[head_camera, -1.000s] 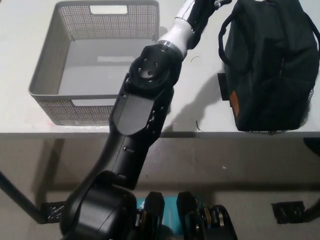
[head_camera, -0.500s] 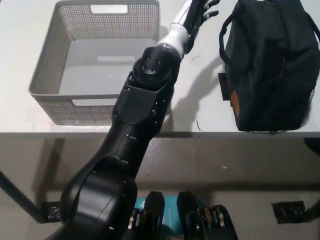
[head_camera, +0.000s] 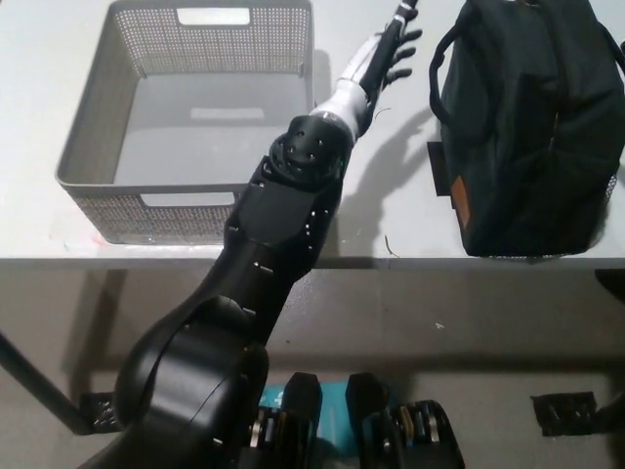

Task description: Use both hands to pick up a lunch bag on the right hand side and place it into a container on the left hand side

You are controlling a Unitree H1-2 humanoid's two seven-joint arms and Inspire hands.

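Observation:
The black lunch bag (head_camera: 527,127) stands on the right of the white table (head_camera: 391,195), close to its front edge. Its carry strap (head_camera: 437,68) loops out on the left side. On the left sits the grey mesh container (head_camera: 146,217), with nothing inside it. My left arm (head_camera: 283,225) reaches from the lower left across the table between the two. My left hand (head_camera: 395,44) is open at the top, fingers apart, just left of the bag's strap and not touching it. My right hand is out of the picture.
The table's front edge (head_camera: 410,260) runs across the middle of the view, with floor and table legs below it. A strip of bare tabletop lies between the container and the bag.
My left arm has lowered and drawn back a little. The hand has moved down, nearer the bag's strap. Bag and container have not moved.

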